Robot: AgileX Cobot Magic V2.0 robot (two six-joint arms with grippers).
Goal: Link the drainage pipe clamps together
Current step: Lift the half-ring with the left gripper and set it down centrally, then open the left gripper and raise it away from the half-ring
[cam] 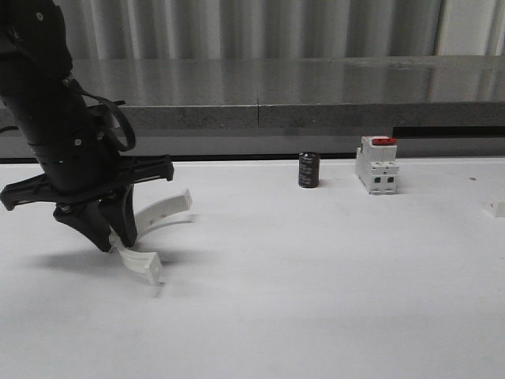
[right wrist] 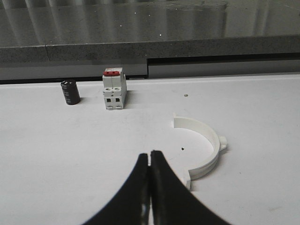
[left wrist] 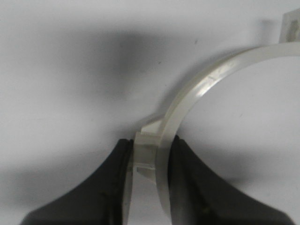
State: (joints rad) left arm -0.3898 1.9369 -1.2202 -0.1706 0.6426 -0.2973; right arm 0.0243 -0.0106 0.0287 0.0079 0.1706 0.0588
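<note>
One white half-ring drainage pipe clamp [cam: 164, 210] is at the table's left, tilted, with its lower end near the surface. My left gripper [cam: 118, 241] is shut on the middle of the clamp. In the left wrist view the black fingers [left wrist: 190, 178] pinch the small tab on the outside of the arc, with the gripper [left wrist: 150, 159] closed around it, and the clamp [left wrist: 211, 79] arcs away from them. The second clamp half [right wrist: 213, 140] lies flat on the table just beyond my right gripper [right wrist: 150, 154], which is shut on nothing. A white bit at the table's far right edge [cam: 497, 208] may be that second clamp.
A white breaker with a red switch [cam: 376, 164] and a small black cylinder [cam: 308, 170] stand at the table's back, right of centre; the breaker [right wrist: 114, 89] and cylinder [right wrist: 70, 92] also lie ahead of the right gripper. A grey ledge [cam: 260, 114] runs behind the table.
</note>
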